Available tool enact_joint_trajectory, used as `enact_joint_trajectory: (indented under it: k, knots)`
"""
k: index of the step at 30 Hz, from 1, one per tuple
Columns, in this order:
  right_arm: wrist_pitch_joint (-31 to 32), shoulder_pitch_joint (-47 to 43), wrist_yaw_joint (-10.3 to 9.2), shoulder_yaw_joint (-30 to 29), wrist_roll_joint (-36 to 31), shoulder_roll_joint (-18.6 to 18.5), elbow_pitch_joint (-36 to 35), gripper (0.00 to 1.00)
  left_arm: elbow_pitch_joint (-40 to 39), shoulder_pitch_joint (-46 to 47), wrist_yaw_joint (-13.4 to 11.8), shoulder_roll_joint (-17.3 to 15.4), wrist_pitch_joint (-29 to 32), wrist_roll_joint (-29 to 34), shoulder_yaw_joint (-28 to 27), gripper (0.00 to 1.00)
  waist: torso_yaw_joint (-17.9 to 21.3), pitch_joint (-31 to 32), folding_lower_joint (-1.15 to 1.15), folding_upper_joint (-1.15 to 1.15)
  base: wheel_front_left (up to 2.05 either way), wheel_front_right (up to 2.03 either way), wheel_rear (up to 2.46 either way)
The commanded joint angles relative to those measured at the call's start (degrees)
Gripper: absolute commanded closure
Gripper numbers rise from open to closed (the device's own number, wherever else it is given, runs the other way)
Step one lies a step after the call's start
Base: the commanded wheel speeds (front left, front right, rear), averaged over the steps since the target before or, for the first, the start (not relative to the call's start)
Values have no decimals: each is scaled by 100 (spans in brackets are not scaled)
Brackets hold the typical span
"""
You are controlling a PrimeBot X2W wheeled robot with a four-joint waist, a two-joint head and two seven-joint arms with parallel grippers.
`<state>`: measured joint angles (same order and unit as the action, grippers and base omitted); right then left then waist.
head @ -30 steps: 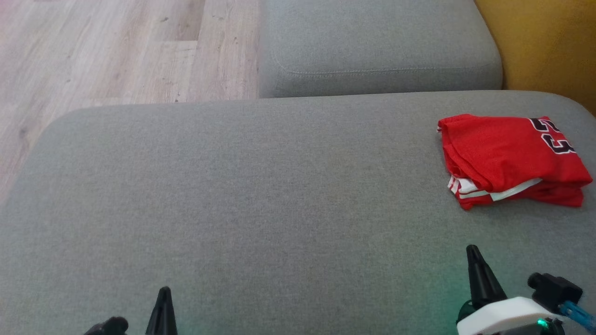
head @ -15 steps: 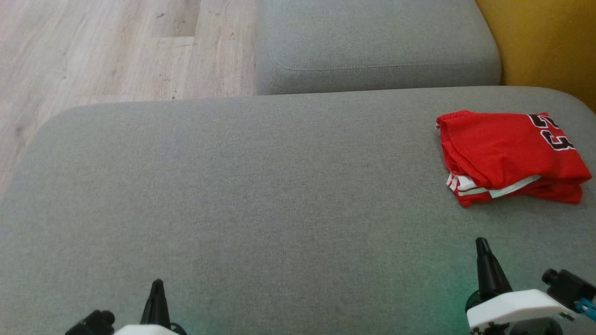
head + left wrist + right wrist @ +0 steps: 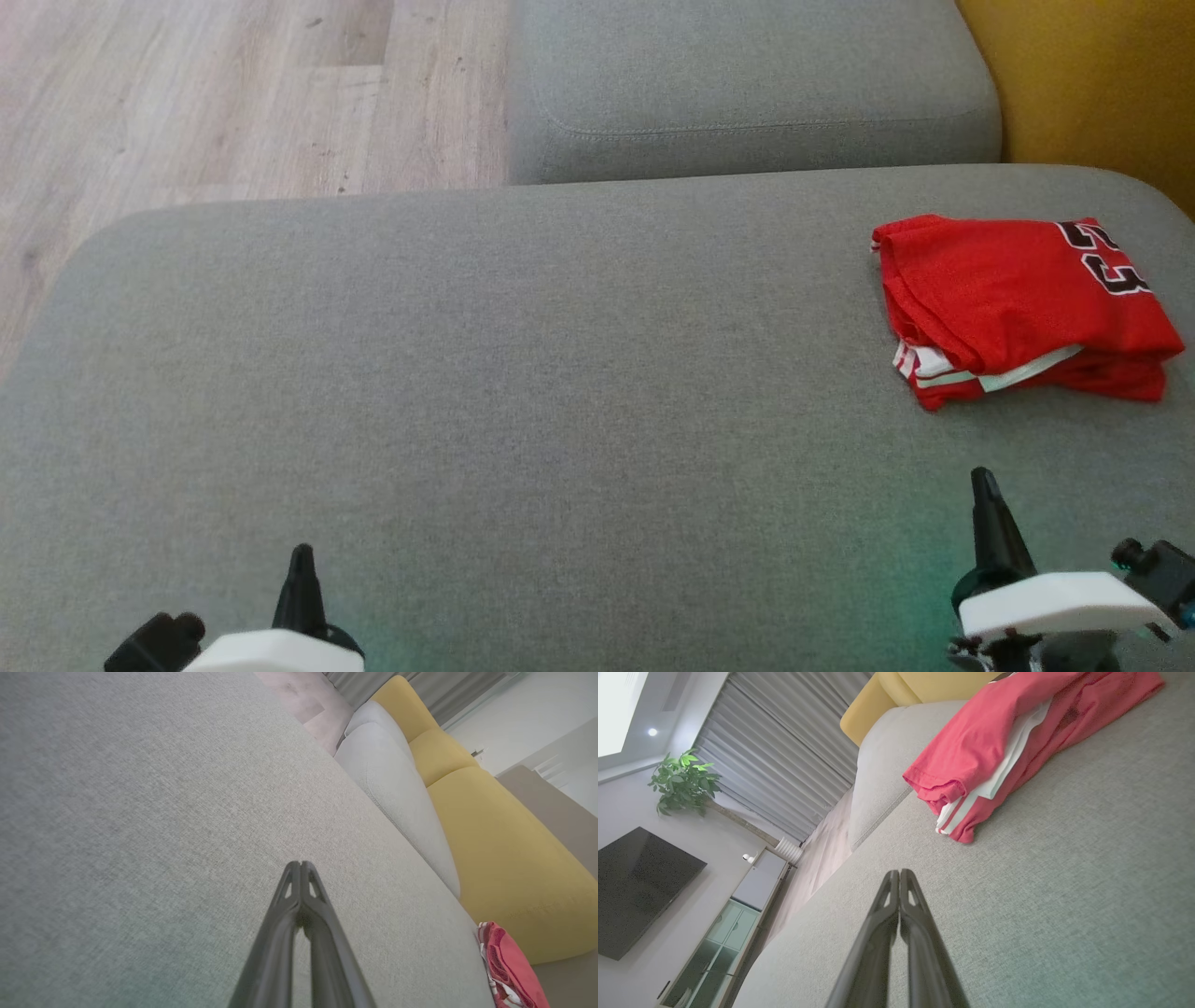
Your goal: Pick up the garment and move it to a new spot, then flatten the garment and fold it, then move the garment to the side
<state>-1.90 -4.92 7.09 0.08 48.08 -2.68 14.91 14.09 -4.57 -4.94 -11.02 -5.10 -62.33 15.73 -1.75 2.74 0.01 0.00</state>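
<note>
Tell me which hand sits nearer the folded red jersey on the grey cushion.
Right. The right hand sits just short of the red jersey, apart from it, shut. The left hand is far off across the grey cushion, on the other side, also shut.

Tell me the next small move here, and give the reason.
Probably no further grasp: just back away to rest. The red garment lies folded near the right end of the grey cushion, and the left pincer and right pincer are shut, empty and apart from it, so the task looks done.
</note>
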Motion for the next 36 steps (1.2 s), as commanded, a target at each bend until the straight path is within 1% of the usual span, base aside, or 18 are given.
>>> enact_joint_trajectory:
  k: [1,36]
  knots:
    - [18,366,18,25,131,-111,-170,100,-154,370,52,1,10,-89,-222,100,2,-3,-1,0,0,0,0]
    - [385,757,30,-252,2501,-128,-132,100,-74,746,691,416,604,-1665,-1268,100,95,-158,-1,0,0,0,0]
